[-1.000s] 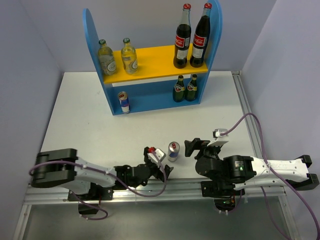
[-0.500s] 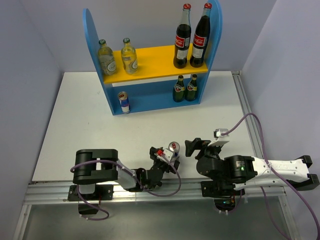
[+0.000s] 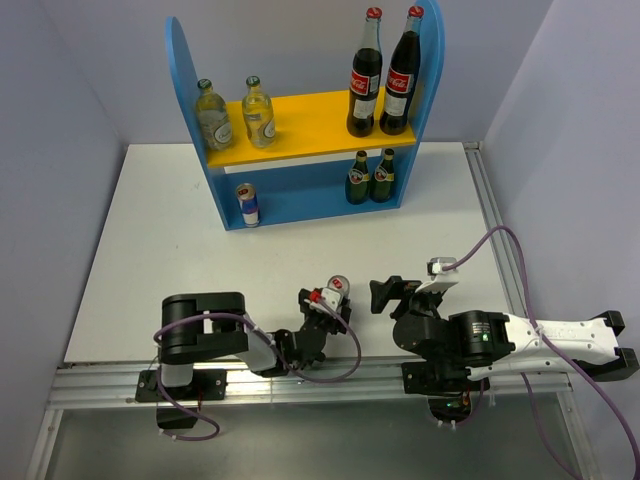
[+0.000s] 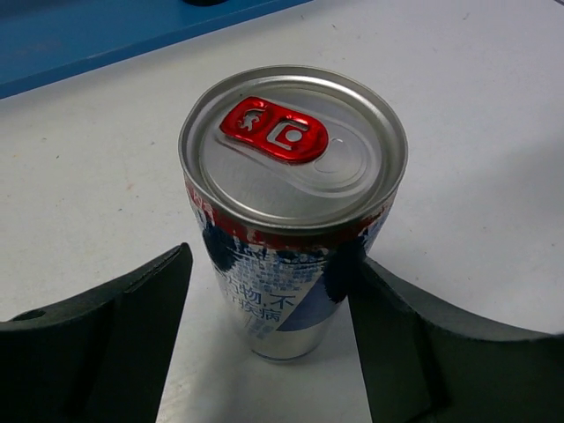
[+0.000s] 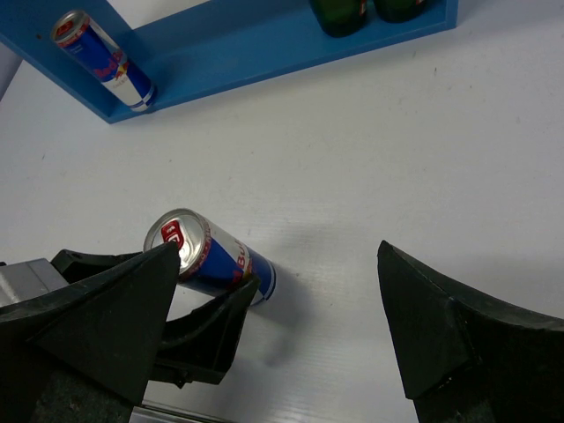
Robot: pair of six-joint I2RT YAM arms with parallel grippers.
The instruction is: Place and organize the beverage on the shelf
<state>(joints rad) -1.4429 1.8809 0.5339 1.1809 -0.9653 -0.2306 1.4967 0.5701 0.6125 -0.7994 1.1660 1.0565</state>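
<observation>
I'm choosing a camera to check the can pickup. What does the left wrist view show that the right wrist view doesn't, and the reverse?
Only left wrist: the whole lid of the near can, close up, and the gap between it and one finger of the left claw. Only right wrist: a second can and two green bottles on the lower level of the shelf, plus the open right claw. Both: the near can on the white table, the left claw flanking it, the shelf.
</observation>
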